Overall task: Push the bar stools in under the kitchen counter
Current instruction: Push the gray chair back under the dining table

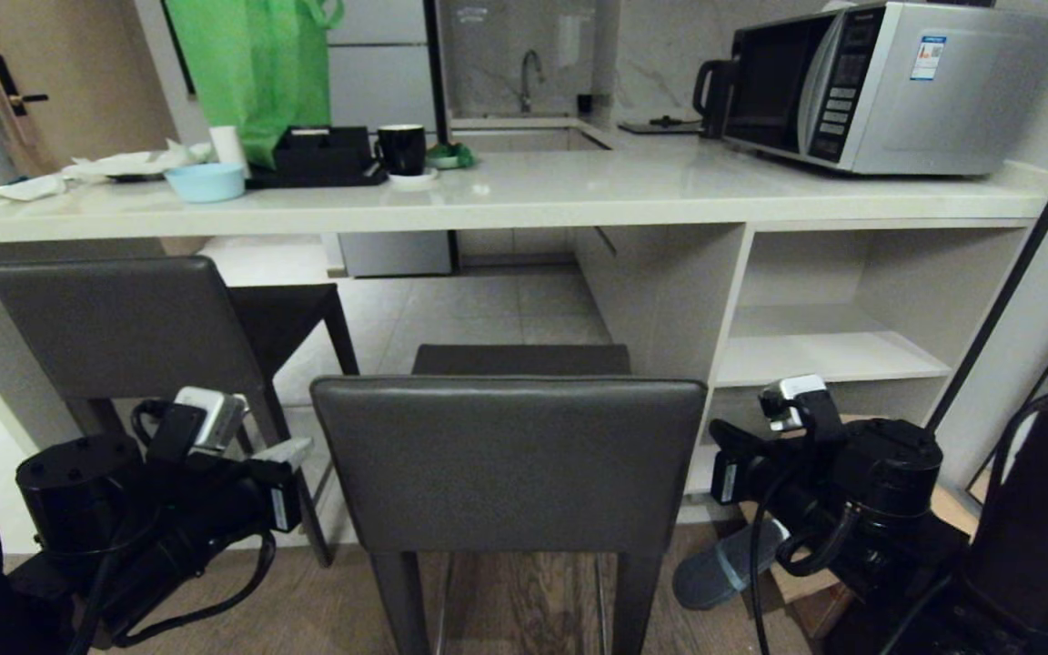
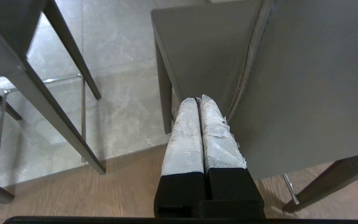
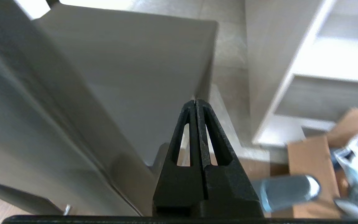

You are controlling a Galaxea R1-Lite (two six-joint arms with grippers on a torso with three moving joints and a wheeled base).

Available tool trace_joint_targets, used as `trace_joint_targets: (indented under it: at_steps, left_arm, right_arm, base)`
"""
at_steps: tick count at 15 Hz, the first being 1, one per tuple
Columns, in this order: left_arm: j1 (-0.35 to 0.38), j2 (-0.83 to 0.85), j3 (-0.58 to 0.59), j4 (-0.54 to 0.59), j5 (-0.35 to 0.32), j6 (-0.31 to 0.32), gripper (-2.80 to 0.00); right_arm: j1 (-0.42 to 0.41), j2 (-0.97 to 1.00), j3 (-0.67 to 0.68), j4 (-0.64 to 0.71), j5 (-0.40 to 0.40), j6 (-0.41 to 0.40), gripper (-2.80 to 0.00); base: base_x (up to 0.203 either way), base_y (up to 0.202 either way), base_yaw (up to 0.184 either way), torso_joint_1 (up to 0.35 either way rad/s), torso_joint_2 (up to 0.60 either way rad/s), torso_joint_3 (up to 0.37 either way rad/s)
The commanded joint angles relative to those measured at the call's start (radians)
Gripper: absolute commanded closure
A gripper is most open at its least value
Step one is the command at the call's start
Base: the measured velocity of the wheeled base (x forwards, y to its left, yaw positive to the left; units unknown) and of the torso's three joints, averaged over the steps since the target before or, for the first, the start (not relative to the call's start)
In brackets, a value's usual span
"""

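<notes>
A: In front of the desk (image 1: 506,196), the near stool (image 1: 508,464) stands pulled out, its backrest square to the robot and its seat not yet under the slab. The far stool (image 1: 137,327) sits to the left, with its seat partly beneath the desk.

B: Where are the arms?

A: One on each flank of the near stool. The left gripper (image 2: 196,100) hangs low by the backrest's left edge; the right gripper (image 3: 195,101) hangs by its right edge. Both pairs of jaws are pressed together and hold nothing.

B: So which way does the stool lie from them?

A: Between them and a little forward. In the left wrist view the closed tips point nearly level, forward toward the seat and the backrest's edge; in the right wrist view they point nearly level, forward beside the stool. Whether either touches the stool cannot be told.

B: And the axis that matters?

A: The backrest runs left to right, parallel to the desk's front edge. The push would probably go straight ahead, across that width, into the opening left of the white shelves (image 1: 833,355).

B: Which arm is nearer?

A: They look about even, so a two-armed shove on the backrest seems likely. Uneven pressure could turn the stool toward the shelf panel.
</notes>
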Motion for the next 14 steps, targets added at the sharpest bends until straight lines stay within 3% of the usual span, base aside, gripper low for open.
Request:
trace_joint_targets:
  at_steps: [1, 9, 14]
  left_arm:
    - [-0.005, 0.023, -0.005, -0.009, 0.0, -0.001, 0.0]
    - [-0.032, 0.091, -0.076, -0.009, 0.003, 0.0, 0.0]
    - [-0.041, 0.102, -0.084, -0.009, 0.003, 0.005, 0.0]
  right_arm:
    - [0.044, 0.032, -0.041, -0.009, -0.009, -0.012, 0.0]
    - [0.065, 0.026, -0.155, 0.078, -0.01, -0.083, 0.0]
    - [0.088, 0.028, -0.161, 0.081, -0.012, -0.087, 0.0]
  base:
    - [0.0, 0.0, 0.0, 0.0, 0.0, 0.0]
    - [0.0, 0.0, 0.0, 0.0, 0.0, 0.0]
    - [0.0, 0.0, 0.0, 0.0, 0.0, 0.0]
